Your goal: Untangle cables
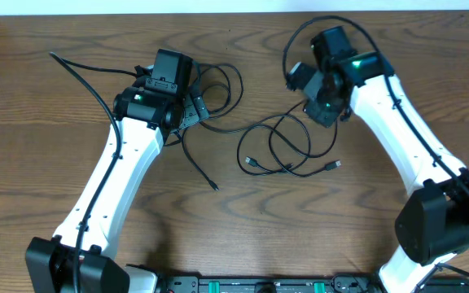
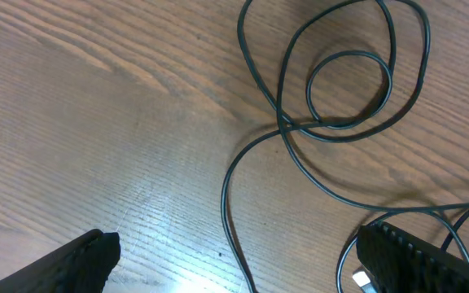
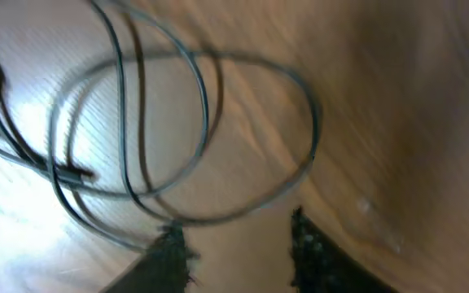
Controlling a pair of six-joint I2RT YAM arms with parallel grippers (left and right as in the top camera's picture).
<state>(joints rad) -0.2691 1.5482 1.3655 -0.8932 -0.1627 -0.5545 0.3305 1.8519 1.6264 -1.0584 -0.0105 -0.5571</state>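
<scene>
Thin black cables lie in two groups on the wooden table. One set of loops [image 1: 221, 85] lies by my left gripper [image 1: 192, 110], with a strand trailing to a plug end [image 1: 215, 187]. In the left wrist view those loops [image 2: 350, 81] lie ahead, and one strand [image 2: 228, 220] runs between the wide-open fingers of the left gripper [image 2: 234, 264], untouched. A second tangle [image 1: 287, 146] with small plug ends [image 1: 251, 163] lies in the middle, just below my right gripper [image 1: 319, 110]. In the blurred right wrist view the right gripper [image 3: 238, 240] is open and empty, with the cable loops [image 3: 177, 130] just beyond its tips.
Thicker black arm wires [image 1: 300, 32] run at the far left [image 1: 84, 73] and arch over the right arm. The table's far edge [image 1: 234, 13] is close behind both grippers. Bare wood [image 1: 300, 228] lies toward the front.
</scene>
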